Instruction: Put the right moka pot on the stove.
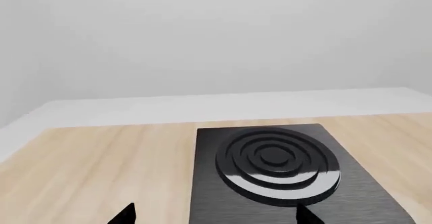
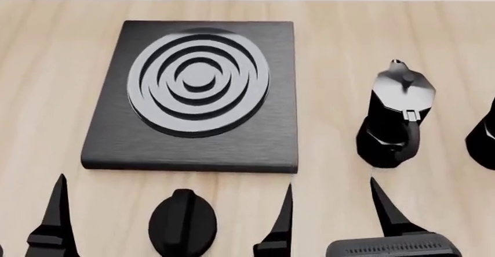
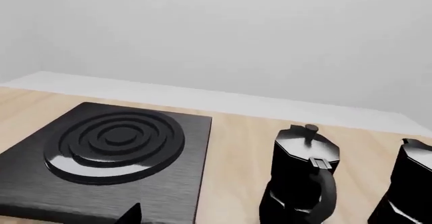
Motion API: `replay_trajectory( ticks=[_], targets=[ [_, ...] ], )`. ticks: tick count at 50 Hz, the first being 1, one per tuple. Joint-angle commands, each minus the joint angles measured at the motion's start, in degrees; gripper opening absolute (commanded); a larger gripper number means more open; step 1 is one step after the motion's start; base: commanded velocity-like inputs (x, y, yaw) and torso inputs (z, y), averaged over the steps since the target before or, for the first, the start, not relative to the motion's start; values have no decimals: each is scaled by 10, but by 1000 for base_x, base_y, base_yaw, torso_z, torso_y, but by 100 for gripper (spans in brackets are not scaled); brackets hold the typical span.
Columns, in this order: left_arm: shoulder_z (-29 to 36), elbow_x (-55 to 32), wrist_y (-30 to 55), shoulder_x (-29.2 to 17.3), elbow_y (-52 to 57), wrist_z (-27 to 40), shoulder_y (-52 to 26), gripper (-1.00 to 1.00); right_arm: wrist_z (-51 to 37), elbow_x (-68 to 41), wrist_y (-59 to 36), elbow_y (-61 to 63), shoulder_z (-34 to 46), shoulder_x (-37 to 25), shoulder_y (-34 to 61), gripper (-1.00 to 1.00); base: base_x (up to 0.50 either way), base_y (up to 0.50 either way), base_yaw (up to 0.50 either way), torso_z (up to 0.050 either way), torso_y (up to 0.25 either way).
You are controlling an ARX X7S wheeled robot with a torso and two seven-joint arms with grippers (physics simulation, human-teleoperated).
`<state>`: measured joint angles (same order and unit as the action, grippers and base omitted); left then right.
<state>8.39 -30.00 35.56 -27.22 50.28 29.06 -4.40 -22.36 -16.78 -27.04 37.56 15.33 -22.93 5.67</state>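
Observation:
The stove (image 2: 279,141) is a dark-grey slab with a light-grey ringed burner, lying flat on the wooden table; it also shows in the left wrist view (image 1: 223,204) and the right wrist view (image 3: 182,183). Two black moka pots stand upright to its right. The right moka pot (image 2: 486,138) is cut off by the frame edge and also shows in the right wrist view (image 3: 408,183). My right gripper (image 2: 330,183) is open and empty, in front of the gap between the stove and the nearer pot. My left gripper (image 1: 214,213) is open and empty, before the stove's front left.
The other moka pot (image 2: 395,118) stands between the stove and the right pot, handle toward me, and shows in the right wrist view (image 3: 304,178). A small black oval knob (image 2: 183,225) sits on the table in front of the stove. A pale wall rises behind the table.

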Motion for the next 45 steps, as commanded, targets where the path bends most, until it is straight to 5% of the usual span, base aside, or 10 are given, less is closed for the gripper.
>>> replay_trajectory(
  ticks=[1, 33, 45],
  targets=[
    [2, 1, -4, -2, 0, 2, 0, 100, -3, -1, -4, 3, 1, -2, 2, 100, 0, 0, 0, 0, -154],
    [4, 2, -13, -6, 1, 10, 3, 100, -3, -7, 5, 2, -9, -15, -5, 100, 0, 0, 0, 0, -99],
    [2, 0, -16, -7, -1, 13, 4, 100, 14, -70, 21, 32, -110, -65, -42, 100, 0, 0, 0, 0, 0]
  ],
)
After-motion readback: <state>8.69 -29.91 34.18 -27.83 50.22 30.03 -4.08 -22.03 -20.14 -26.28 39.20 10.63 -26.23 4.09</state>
